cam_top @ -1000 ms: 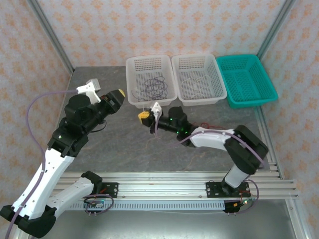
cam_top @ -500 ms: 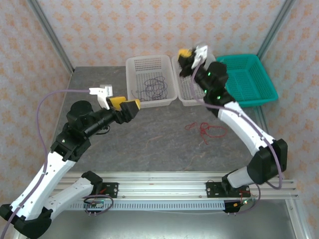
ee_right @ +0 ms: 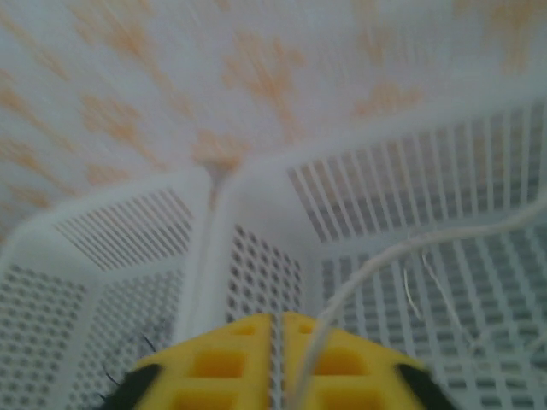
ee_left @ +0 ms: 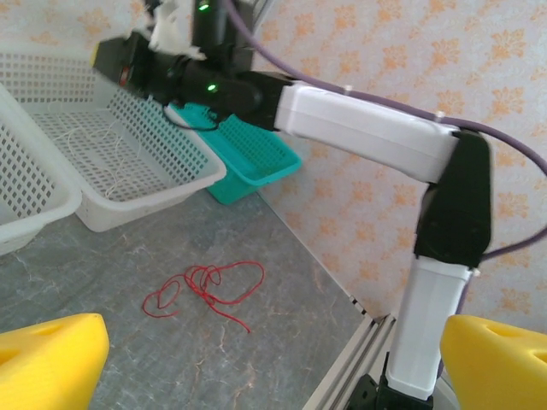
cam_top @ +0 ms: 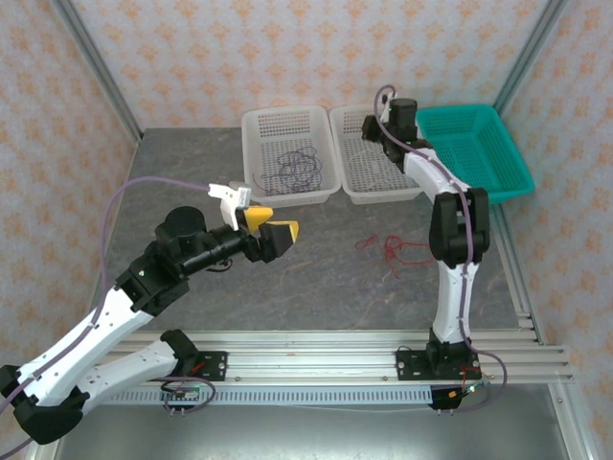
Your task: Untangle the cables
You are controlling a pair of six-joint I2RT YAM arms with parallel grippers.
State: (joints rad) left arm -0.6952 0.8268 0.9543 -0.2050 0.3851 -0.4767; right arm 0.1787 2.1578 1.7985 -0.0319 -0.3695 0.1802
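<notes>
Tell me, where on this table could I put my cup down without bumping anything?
Bare table lies to the left of the left white basket. Another patch runs between the red cable and the front rail. The middle is crowded: left gripper, red cable, right arm.

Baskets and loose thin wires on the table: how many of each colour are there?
White baskets: 2
Teal basket: 1
Dark wire: 1
White wire: 1
Red wire: 1
Total: 6
</notes>
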